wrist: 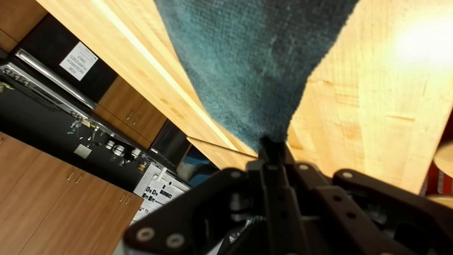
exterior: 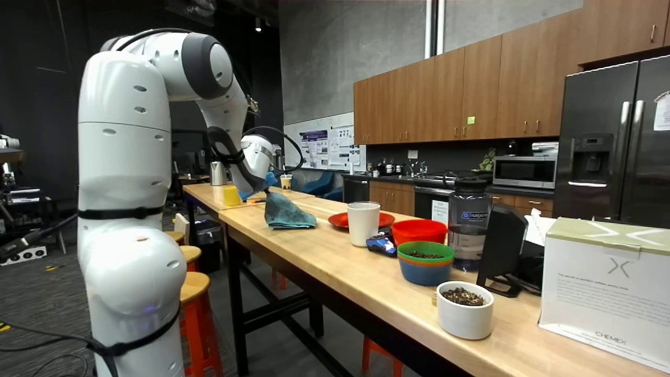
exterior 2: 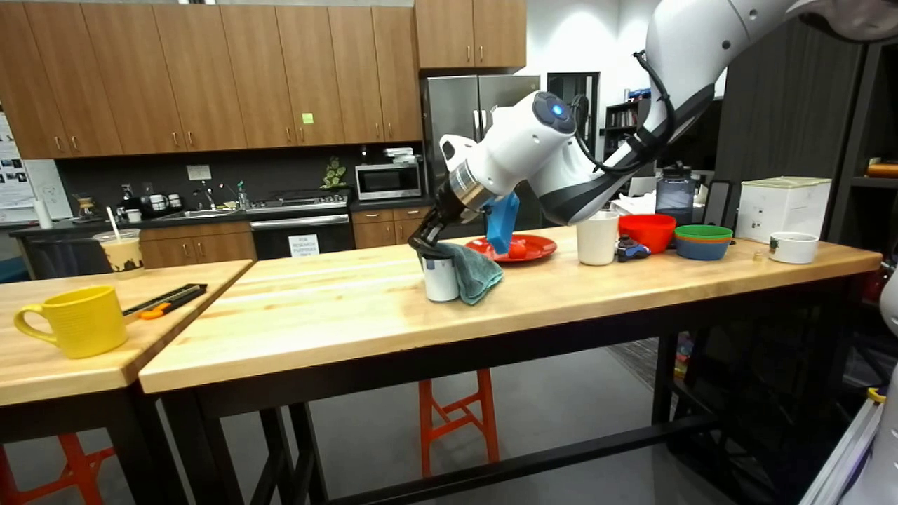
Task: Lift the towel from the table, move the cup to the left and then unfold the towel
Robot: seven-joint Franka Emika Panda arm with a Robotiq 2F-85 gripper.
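The towel [exterior: 289, 212] slants from the pincer [wrist: 272, 142] down to the worktop [exterior 2: 337, 301], its long axis sloping rightward in both exterior views, narrow corner uppermost, broad end lowest. The pincer is closed, that corner pinched between its tips. In an exterior view a white cup [exterior 2: 440, 280] stands upright just beside the towel; whether they touch I cannot tell. Farther right lies a red plate [exterior 2: 543, 246].

White arm [exterior: 124, 152] bends at the high elbow [exterior: 215, 67] and slopes down to the wrist [exterior 2: 515, 144]; the tool [wrist: 272, 146] tilts obliquely downward, its two jaws pressed close together at the tips
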